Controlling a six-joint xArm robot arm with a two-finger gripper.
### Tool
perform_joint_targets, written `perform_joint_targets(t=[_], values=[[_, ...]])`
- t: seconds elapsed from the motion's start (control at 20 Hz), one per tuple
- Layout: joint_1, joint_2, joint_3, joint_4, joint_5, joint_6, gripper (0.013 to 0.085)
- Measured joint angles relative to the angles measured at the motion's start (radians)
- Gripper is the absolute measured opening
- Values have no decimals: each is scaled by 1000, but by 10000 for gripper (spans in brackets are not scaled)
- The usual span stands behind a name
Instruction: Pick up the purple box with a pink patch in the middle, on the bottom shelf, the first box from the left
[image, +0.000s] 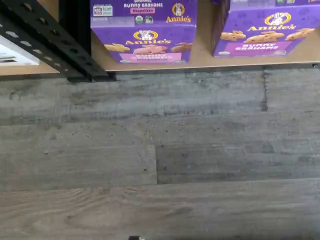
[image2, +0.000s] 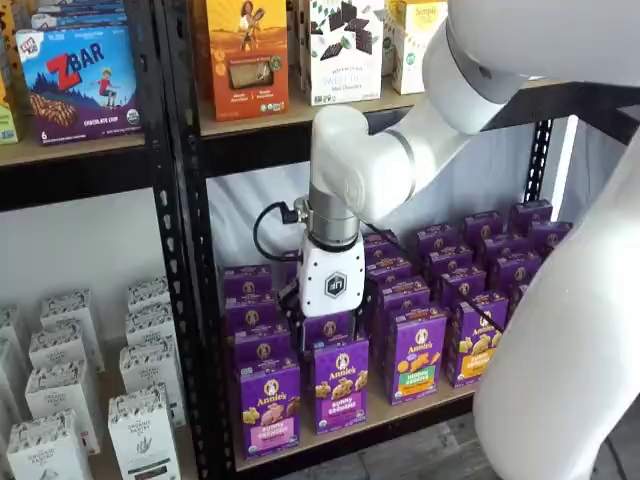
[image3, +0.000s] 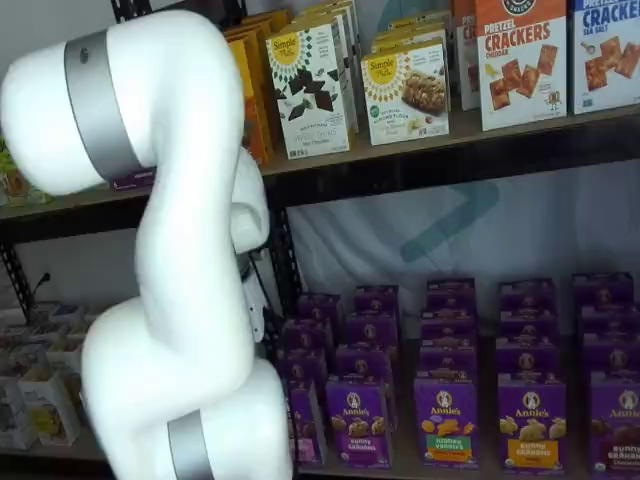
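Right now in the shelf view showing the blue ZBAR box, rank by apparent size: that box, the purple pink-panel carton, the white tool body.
1. Blue ZBAR box, though nearer the camera.
2. Purple pink-panel carton and white tool body look alike; unranked.

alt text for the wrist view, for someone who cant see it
Two purple Annie's cartons stand at the front edge of the bottom shelf, seen from above: the purple box with a pink panel, and beside it a carton of brown bunny snacks. Grey wood-plank floor fills the rest.

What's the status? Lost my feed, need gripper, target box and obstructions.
Gripper in front of the shelf, fingers hidden, nothing held. Purple box upright at the front of the bottom shelf, untouched. Neighbouring box close beside it.
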Motion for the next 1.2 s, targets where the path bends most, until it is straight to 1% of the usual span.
perform_joint_targets(t=[0.15, 0.35, 0.45, 0.65, 0.7, 0.75, 0.8, 0.85, 1.05, 1.1, 1.15, 1.2], values=[[9, 42, -15, -13, -17, 20, 850], [22, 106, -32, -9, -58, 29, 850], [26, 132, -35, 7, -87, 19, 850], [26, 163, -29, 60, -144, -28, 850], [27, 170, -28, 66, -156, -33, 850], [27, 180, -31, 58, -160, -25, 850], [27, 195, -39, 34, -157, -4, 850], [27, 206, -45, 21, -156, 8, 850], [25, 259, -65, 6, -181, 19, 850], [23, 270, -70, -6, -189, 28, 850], [22, 279, -74, -25, -197, 43, 850], [19, 290, -79, -53, -206, 66, 850]])
